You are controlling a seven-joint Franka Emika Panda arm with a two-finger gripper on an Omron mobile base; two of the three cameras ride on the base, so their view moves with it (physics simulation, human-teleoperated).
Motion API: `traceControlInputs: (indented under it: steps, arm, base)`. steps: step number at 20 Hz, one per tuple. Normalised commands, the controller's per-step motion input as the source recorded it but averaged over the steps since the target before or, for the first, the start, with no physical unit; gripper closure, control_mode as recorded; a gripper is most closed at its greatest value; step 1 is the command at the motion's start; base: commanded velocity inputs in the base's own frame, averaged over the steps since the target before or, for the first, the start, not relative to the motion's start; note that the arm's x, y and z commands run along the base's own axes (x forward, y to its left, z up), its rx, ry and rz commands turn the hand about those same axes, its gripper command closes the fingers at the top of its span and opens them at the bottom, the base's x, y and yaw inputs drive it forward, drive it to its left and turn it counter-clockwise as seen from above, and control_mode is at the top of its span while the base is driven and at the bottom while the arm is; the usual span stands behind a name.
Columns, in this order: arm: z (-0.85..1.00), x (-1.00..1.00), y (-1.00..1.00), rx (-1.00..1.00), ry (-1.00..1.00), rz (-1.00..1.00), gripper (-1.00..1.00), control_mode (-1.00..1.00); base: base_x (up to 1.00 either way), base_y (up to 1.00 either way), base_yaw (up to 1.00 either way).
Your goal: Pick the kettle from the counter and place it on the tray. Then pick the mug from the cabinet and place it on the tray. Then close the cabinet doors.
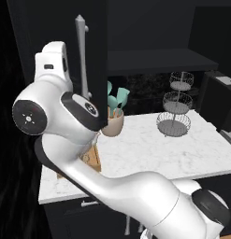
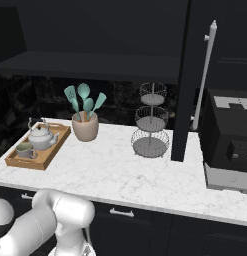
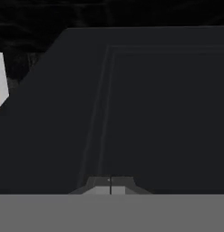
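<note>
Claw first: in the hand view my claw sits close against a black panelled face, and its two tips meet along a thin seam at the bottom, so I read it as clenched on nothing. That face is, I judge, the left one of the two tall black panelled cabinet doors, the one with the long vertical silver bar handle standing edge-on beside my upper arm in the left base view.

Both carrying steps look finished. The squat pale grey-white kettle with its dark arched handle stands on the shallow light-brown wooden tray, and the small grey-white mug sits on it too, just beside the kettle toward the tray's near end. The tray lies at the left end of the white marble-patterned worktop, near a tan pot of teal utensils and well apart from a three-tier wire stand.

So the step in hand is closing the doors. The right door stands swung out over the worktop, its silver bar facing outward, and the large black upper cabinet is open with its dark shelf bare. My next move, as I judge it, is to push the left panel round on its hinge until it seats, then go across to the right door, passing above the wire stand.
</note>
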Motion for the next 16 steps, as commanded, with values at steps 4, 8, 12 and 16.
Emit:
traceControlInputs:
  steps: [4,8,12,16]
  arm:
    - [0.03,0.63,-0.51,0.00,0.00,0.00,1.00,-1.00]
    - [0.00,0.47,-0.42,0.00,0.00,0.00,1.00,-1.00]
    - [0.00,0.40,-0.19,0.00,0.00,-0.01,1.00,-1.00]
    - [0.00,0.27,-0.16,0.00,0.00,0.00,1.00,-1.00]
  base:
    - [0.00,0.00,0.00]
    - [0.00,0.00,0.00]
    - [0.00,0.00,0.00]
    - [0.00,0.00,0.00]
